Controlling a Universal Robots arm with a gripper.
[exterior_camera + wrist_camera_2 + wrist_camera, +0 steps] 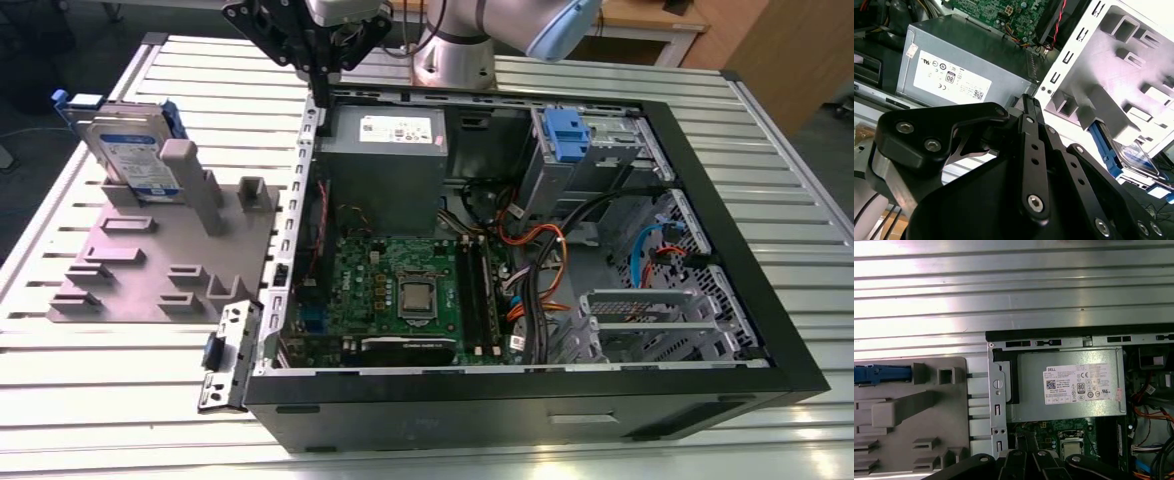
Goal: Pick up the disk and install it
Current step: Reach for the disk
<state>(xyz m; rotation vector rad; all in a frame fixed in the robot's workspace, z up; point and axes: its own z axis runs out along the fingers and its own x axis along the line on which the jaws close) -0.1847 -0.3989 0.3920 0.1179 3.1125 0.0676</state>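
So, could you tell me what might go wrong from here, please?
The black gripper hangs over the open black computer case's metal edge; lowering here could strike it. The silver hard drive in its blue frame stands on edge in the grey slotted holder; an off-centre grasp might tip or jam it.

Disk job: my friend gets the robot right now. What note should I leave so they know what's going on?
The gripper is shut and holds nothing. It hangs over the open case's edge, by the grey power box.
The disk stands upright in the grey rack beside the case, at the exterior view's left, apart from the gripper.
Done: nothing that shows; the disk sits untouched.
Left: pick up the disk and install it in the case.
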